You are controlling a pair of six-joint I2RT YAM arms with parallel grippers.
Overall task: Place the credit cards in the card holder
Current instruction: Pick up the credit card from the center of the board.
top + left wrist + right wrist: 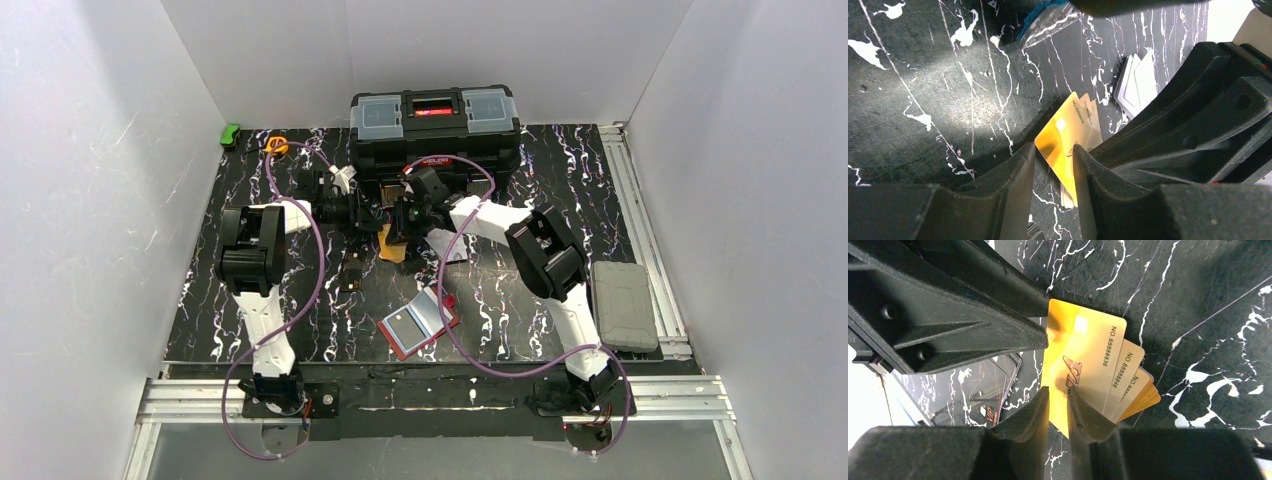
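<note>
A fan of orange-gold credit cards [392,248] lies on the black marbled table, in front of the toolbox. Both grippers meet over it. My left gripper [1053,155] is open, its jaws straddling a corner of the top gold card [1063,130]; it also shows in the top view [372,214]. My right gripper [1058,396] stands over the same fan [1093,350], its jaws only narrowly apart with the top card's corner showing in the gap; in the top view it is right of the left gripper [403,222]. The red card holder [420,322] lies open, nearer the arm bases.
A big black toolbox [435,125] stands at the back. Whitish cards [1138,82] lie beside the fan. A dark card printed VIP [980,385] lies on its other side. A grey case [622,305] sits at the right edge, a yellow tape measure [277,146] at the back left.
</note>
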